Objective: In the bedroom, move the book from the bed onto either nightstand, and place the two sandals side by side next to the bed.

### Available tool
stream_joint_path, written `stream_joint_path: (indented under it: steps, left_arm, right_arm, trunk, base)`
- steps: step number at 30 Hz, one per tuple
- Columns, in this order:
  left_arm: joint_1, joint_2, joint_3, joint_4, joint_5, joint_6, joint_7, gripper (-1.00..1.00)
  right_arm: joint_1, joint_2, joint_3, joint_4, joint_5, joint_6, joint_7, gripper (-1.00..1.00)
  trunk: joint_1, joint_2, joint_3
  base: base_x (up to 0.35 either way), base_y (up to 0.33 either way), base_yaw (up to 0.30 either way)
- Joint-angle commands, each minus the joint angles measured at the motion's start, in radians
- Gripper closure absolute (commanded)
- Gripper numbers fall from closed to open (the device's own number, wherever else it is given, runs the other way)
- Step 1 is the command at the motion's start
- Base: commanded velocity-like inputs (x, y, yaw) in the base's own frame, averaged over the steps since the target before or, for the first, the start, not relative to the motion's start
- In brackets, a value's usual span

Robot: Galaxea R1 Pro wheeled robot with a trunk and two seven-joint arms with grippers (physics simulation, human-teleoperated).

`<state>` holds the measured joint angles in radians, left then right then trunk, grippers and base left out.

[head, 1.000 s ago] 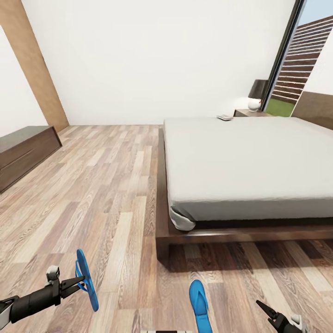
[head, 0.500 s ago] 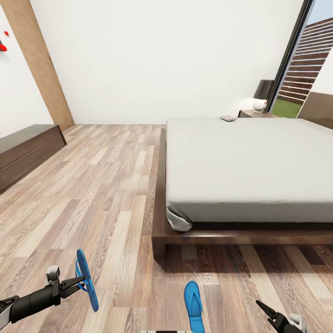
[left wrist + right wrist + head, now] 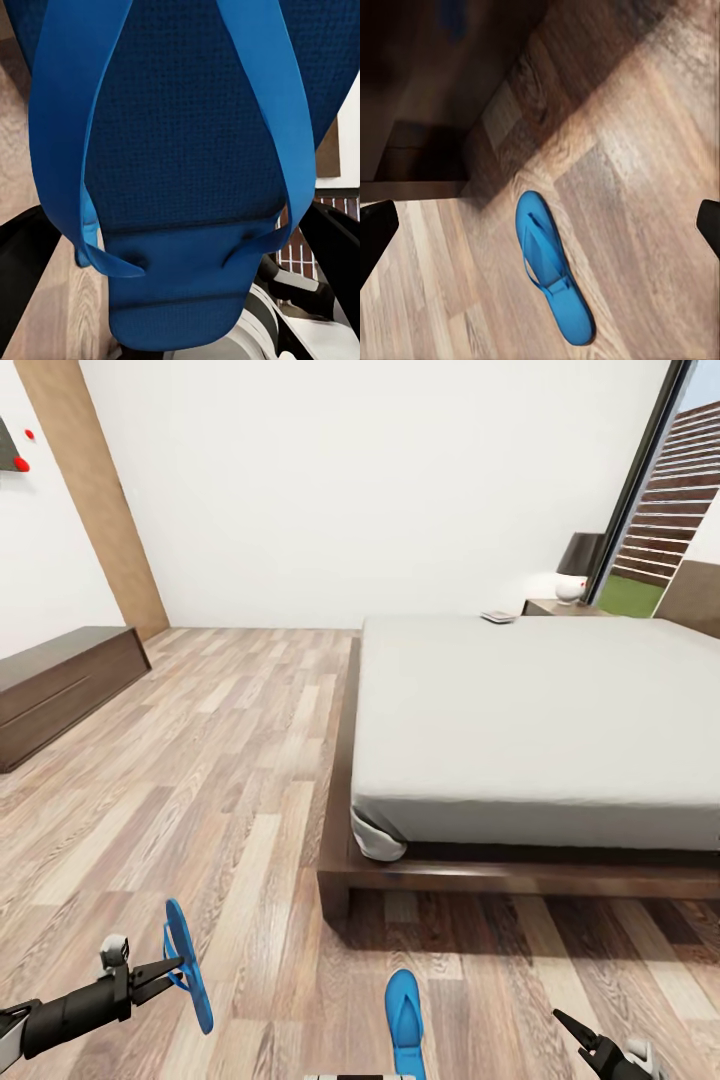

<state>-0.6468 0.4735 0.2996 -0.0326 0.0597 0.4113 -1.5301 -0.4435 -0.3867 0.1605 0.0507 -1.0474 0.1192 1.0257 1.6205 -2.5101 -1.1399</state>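
Observation:
My left gripper is shut on a bright blue sandal, held on edge above the floor at the lower left; its sole and straps loom close in the left wrist view. The other sandal lies flat on the wood floor near the foot corner of the bed, and the right wrist view sees this sandal from above. My right gripper hangs open at the lower right, apart from it. The book rests on the bed's far corner, beside a nightstand.
A lamp stands on the nightstand by the tall window. A low dark dresser lines the left wall. Open wood floor stretches left of the bed frame.
The whole head view has shifted, so the camera has moved. Both arms keep their pose, the left still gripping its sandal. The floor sandal stays where it lay.

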Motion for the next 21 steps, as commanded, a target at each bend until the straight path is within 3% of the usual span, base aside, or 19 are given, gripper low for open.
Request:
stream_joint_path:
  steps: [1, 21]
  left_arm:
    - [-0.001, 0.000, -0.006, 0.000, 0.006, 0.011, -0.004, 1.00]
    - [-0.001, 0.001, -0.007, 0.000, 0.006, 0.011, -0.004, 1.00]
  right_arm:
    - [-0.001, 0.000, 0.007, 0.003, -0.010, 0.009, 0.006, -1.00]
    - [-0.001, 0.002, 0.007, 0.003, -0.009, 0.008, 0.006, -1.00]
  trunk:
    - [0.000, 0.000, -0.001]
    - [0.000, 0.000, -0.001]
  base:
    - [0.000, -0.140, 0.021]
    - [0.000, -0.139, 0.002]
